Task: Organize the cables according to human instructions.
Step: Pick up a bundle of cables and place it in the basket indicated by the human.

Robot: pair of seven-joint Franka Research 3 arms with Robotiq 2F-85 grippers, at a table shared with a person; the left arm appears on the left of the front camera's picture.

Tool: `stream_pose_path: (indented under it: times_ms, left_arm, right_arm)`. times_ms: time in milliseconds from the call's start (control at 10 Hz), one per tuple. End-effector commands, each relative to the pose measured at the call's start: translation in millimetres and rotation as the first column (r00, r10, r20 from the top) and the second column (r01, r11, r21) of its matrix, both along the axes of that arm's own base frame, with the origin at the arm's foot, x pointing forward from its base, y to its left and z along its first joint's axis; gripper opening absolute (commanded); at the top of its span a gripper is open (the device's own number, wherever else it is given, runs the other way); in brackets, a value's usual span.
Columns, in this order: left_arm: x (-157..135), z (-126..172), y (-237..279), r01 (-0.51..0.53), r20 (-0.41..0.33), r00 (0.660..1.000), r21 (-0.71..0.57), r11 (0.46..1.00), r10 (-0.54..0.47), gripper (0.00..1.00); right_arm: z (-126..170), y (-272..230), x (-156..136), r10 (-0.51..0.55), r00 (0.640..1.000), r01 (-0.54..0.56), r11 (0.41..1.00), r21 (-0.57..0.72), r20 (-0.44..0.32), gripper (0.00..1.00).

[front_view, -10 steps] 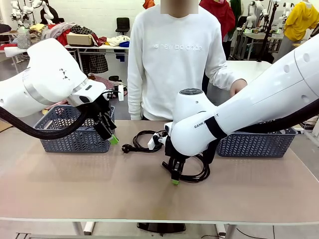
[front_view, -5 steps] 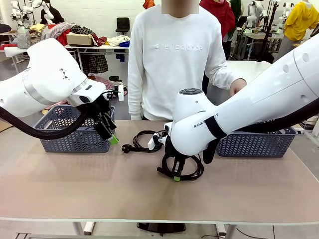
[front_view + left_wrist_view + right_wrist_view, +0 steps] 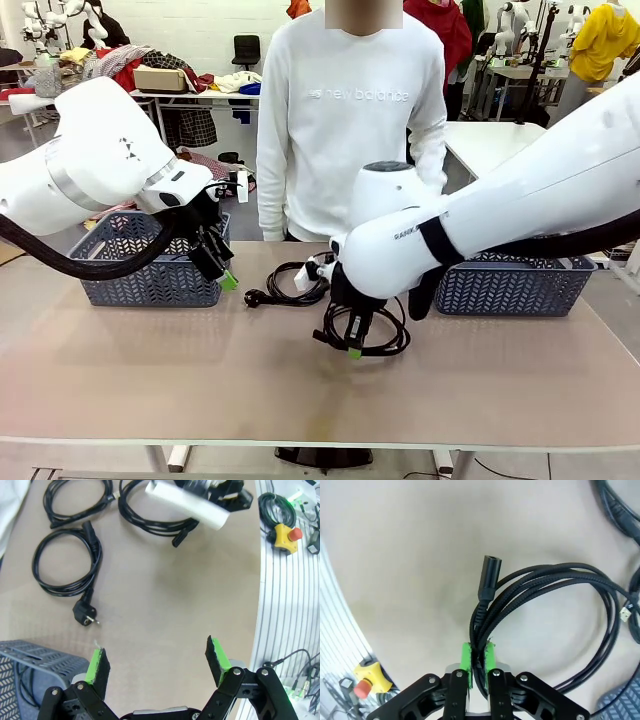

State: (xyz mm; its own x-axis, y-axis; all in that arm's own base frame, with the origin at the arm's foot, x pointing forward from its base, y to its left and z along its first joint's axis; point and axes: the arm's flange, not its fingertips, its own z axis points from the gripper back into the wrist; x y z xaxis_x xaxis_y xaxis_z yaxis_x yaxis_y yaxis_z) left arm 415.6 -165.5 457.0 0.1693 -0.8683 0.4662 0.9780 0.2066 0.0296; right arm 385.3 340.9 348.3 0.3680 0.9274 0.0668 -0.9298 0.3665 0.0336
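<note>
My right gripper [image 3: 352,346] is shut on a coiled black cable [image 3: 385,335] near the table's middle. In the right wrist view its green pads [image 3: 466,663] pinch several strands of that cable [image 3: 545,595], and one plug end [image 3: 487,575] sticks out beyond them. Another coiled cable [image 3: 290,280] lies just left of it, with its plug [image 3: 255,297] pointing left. My left gripper [image 3: 225,275] hangs open in front of the left basket, with nothing between its fingers [image 3: 97,662]. Below it the left wrist view shows a coiled cable [image 3: 65,562] and a second coil [image 3: 75,500] farther off.
Two grey mesh baskets stand on the table, one at the left [image 3: 150,270] and one at the right [image 3: 510,285]. A person in a white sweatshirt [image 3: 345,130] stands at the far edge. A yellow emergency-stop box [image 3: 285,530] sits off the table's near edge.
My right gripper has closed on the cable's loops and risen slightly with them. The person's hand above the right basket has dropped back. The left arm has not moved.
</note>
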Motion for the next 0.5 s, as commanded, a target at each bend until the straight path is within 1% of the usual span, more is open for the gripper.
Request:
stream_pose_path:
  times_ms: [0,100,200,400]
  left_arm:
    - [1,2,2,-0.001,-0.003,1.0,-0.001,1.0,0.0,1.0]
    - [1,2,2,-0.001,-0.003,1.0,-0.001,1.0,0.0,1.0]
    - [1,2,2,-0.001,-0.003,1.0,-0.001,1.0,0.0,1.0]
    - [1,2,2,-0.001,-0.003,1.0,-0.001,1.0,0.0,1.0]
  right_arm:
    - [38,-35,-14,0.088,0.996,-0.09,0.994,0.07,0.028,0.0]
    - [56,-48,-13,0.168,0.984,-0.173,0.98,0.1,0.053,0.0]
    - [73,-63,-11,0.235,0.969,-0.242,0.965,0.103,0.074,0.0]
    - [102,-95,4,0.353,0.931,-0.359,0.931,0.062,0.09,0.0]
